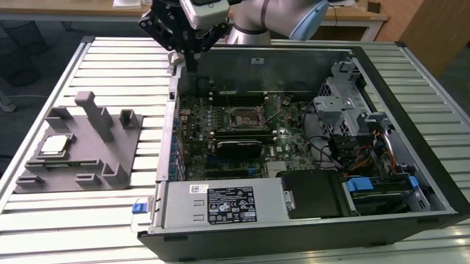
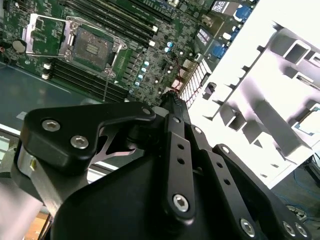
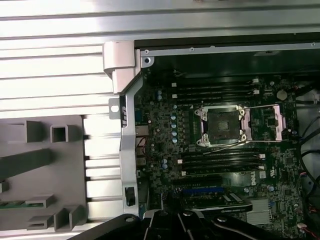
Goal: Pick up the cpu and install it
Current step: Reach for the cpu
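Gripper hangs over case wall, jaws together, empty. Cpu on grey block looks light, stiff, delicate, so grip opp. edges.

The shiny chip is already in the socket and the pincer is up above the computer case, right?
No. The chip isn't in the socket, which is empty: the exterior view shows it lying on the grey block beside the case. The pincer is above the case, as you said.
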`<state>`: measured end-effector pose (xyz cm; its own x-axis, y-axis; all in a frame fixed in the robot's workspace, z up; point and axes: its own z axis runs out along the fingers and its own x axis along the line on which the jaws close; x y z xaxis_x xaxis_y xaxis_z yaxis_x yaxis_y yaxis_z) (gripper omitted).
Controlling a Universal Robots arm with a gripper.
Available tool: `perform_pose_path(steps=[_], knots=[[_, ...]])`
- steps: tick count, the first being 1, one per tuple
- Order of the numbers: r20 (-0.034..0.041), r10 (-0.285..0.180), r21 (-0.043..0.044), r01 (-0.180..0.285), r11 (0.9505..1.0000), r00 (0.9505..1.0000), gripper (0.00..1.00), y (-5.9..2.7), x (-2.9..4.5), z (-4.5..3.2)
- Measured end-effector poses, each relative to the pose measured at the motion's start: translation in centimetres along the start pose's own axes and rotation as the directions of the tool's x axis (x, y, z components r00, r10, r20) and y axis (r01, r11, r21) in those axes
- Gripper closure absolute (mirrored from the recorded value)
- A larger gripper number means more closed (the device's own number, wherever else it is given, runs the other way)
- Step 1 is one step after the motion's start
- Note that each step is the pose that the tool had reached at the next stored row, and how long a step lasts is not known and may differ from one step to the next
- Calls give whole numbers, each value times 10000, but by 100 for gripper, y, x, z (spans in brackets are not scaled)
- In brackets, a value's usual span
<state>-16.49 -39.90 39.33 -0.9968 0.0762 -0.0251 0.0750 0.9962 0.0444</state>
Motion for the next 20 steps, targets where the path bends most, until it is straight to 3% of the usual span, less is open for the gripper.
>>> perform_pose_path(steps=[12, 20], knots=[[0, 0, 0, 0, 10000, 10000, 89, -11, 135, -4], [1, 1, -2, -1, 10000, 10000, 89, -22, 271, -8]])
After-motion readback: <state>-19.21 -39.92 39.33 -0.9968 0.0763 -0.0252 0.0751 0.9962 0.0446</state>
